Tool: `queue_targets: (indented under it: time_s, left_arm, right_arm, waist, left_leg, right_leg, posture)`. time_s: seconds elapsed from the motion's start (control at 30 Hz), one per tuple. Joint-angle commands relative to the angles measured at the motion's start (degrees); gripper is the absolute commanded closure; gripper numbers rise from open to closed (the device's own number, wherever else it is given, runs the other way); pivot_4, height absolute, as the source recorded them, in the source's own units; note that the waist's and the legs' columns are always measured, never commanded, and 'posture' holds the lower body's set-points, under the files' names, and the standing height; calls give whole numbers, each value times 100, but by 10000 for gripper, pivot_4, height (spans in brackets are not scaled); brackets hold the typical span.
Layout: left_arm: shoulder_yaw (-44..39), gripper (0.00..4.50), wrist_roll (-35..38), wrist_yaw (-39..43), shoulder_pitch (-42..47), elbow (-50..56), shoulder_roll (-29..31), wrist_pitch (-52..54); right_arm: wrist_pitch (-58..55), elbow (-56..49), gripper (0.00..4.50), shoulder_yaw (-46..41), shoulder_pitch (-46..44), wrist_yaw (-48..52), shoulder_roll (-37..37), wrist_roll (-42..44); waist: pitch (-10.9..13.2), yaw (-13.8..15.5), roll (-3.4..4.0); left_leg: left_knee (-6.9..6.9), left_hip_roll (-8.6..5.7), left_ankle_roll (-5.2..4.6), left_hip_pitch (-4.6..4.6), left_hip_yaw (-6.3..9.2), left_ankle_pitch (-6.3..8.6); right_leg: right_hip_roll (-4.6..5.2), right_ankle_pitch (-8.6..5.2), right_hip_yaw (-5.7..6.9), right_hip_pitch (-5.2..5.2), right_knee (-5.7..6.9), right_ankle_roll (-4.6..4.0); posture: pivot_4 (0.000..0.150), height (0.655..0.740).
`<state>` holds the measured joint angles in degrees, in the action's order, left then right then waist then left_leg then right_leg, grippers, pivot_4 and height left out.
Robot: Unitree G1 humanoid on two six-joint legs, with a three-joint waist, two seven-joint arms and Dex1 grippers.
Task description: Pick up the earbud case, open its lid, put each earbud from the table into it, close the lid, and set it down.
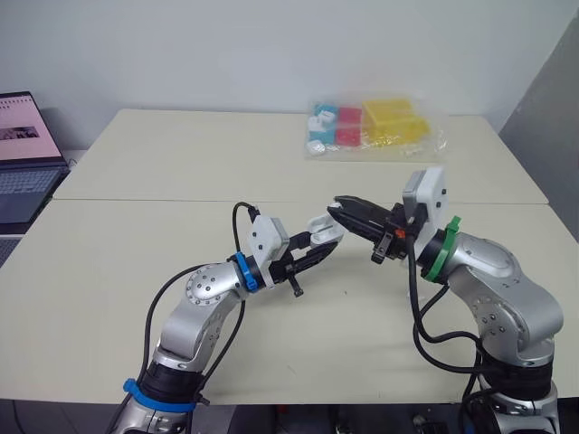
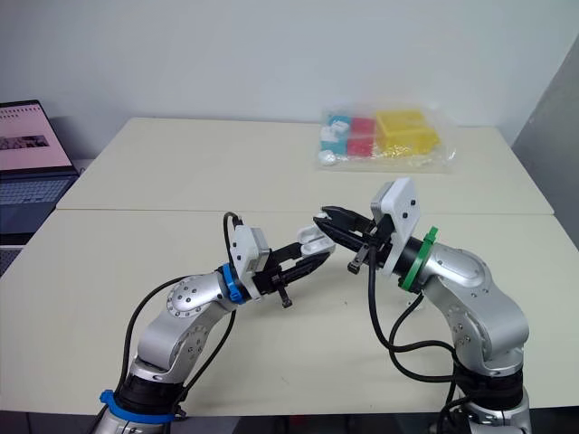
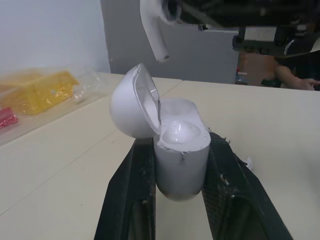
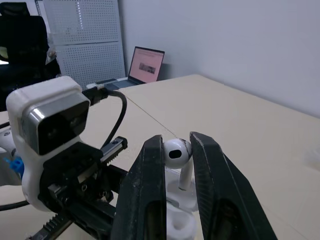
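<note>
My left gripper point(image 1: 321, 240) is shut on the white earbud case point(image 3: 181, 150), holding it above the table with its lid point(image 3: 134, 102) swung open. My right gripper point(image 1: 341, 210) is shut on a white earbud point(image 4: 177, 154), gripping its head with the stem pointing down. The earbud point(image 3: 157, 25) hangs just above the open case, apart from it. In the right wrist view the case point(image 4: 177, 212) sits directly under the earbud. Both grippers meet over the middle of the table.
A clear bag of coloured blocks point(image 1: 373, 127) lies at the far right of the beige table point(image 1: 163, 163). A laptop point(image 1: 25, 154) stands off the table's left edge. A seam point(image 1: 136, 201) runs across the table behind the grippers.
</note>
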<state>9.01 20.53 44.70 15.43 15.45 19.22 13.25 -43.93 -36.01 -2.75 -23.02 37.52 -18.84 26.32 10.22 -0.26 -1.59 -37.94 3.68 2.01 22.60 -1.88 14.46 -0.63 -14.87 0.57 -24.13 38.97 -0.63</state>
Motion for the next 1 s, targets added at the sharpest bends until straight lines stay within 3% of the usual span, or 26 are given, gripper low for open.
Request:
queue_targets:
  time_s: [0.03,0.63,1.0]
  left_arm:
    - [-89,36738,128,50,115,116,12,-24]
    - [-145,36738,265,39,210,105,3,156]
    - [-151,36738,260,-19,180,168,-14,174]
  right_arm:
    - [547,-95,41289,185,137,-58,-51,-107]
    - [2310,376,41289,811,803,-183,-286,-960]
    - [2414,437,41289,996,1031,-110,-454,-987]
  waist:
    - [0,0,0]
    - [0,0,0]
    - [0,1,-1]
  left_leg:
    - [1,0,0,0,1,0]
    - [3,1,0,0,1,0]
    - [3,1,0,0,1,0]
  right_leg:
    - [-1,0,0,0,0,0]
    - [-4,-1,-2,-1,-3,-1]
    - [-4,-1,-2,-1,-3,0]
  posture:
    - [1500,7354]
    - [1500,7354]
    - [1500,7354]
